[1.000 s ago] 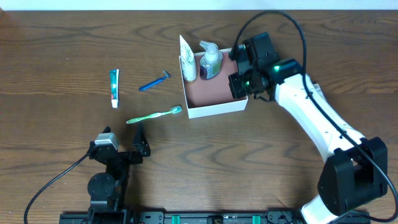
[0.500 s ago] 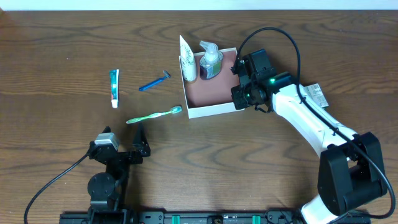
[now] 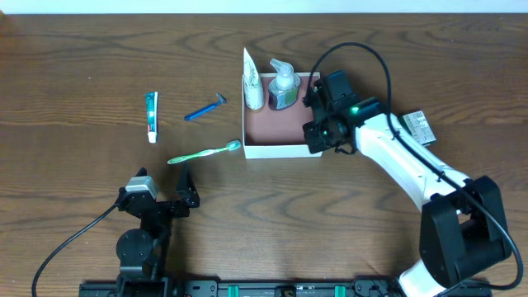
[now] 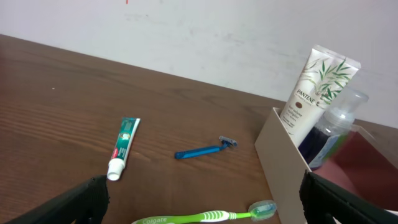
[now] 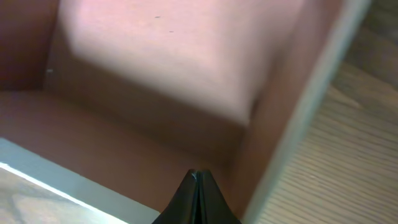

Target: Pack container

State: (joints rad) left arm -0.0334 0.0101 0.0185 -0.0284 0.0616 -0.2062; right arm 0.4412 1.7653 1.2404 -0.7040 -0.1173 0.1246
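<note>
My right gripper (image 5: 195, 180) is clenched, tips together, at the right wall of the container (image 3: 280, 151), upper centre of the overhead view. Tube (image 3: 252, 82) and bottle (image 3: 285, 87) are packed. Toothpaste (image 3: 151, 115), razor (image 3: 204, 109) and toothbrush (image 3: 205, 153) lie outside, to its left. My left gripper (image 3: 186, 188) is spread and empty.

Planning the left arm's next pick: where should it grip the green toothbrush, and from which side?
Mid-handle, from straight above, closing across its width. The toothbrush lies flat; its handle is thin with bare table around it, while its head sits close to the container.
</note>
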